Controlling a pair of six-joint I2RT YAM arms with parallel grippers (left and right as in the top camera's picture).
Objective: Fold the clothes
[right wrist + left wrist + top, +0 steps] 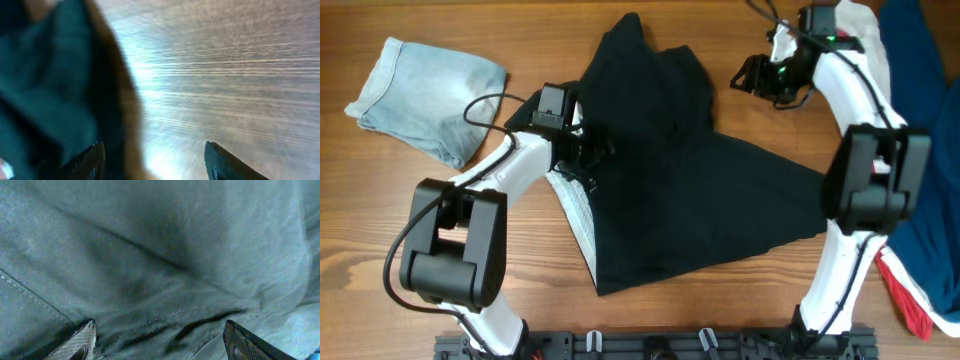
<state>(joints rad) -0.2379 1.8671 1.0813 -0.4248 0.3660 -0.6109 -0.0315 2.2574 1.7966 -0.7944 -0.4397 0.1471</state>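
- On the table (380, 200), black shorts (700, 200) lie spread; left gripper (588, 150) over them, fingers apart.
- Far right, right gripper (742, 76) above the wood, fingers apart.

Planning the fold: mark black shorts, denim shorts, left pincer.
black shorts (720, 200), overhead view, middle of spread fabric
denim shorts (425, 95), overhead view, centre of fabric
left pincer (159, 327), left wrist view, midway between fingertips

Black shorts (690, 190) lie dark on the warm brown, streaky-grained table (420, 240), their waistband (576, 208) showing pale grey with speckles. Up left, denim shorts (425, 95) in washed light blue. Far right, a deep blue cloth (930, 150), and a red-and-white cloth (912, 300) below it.
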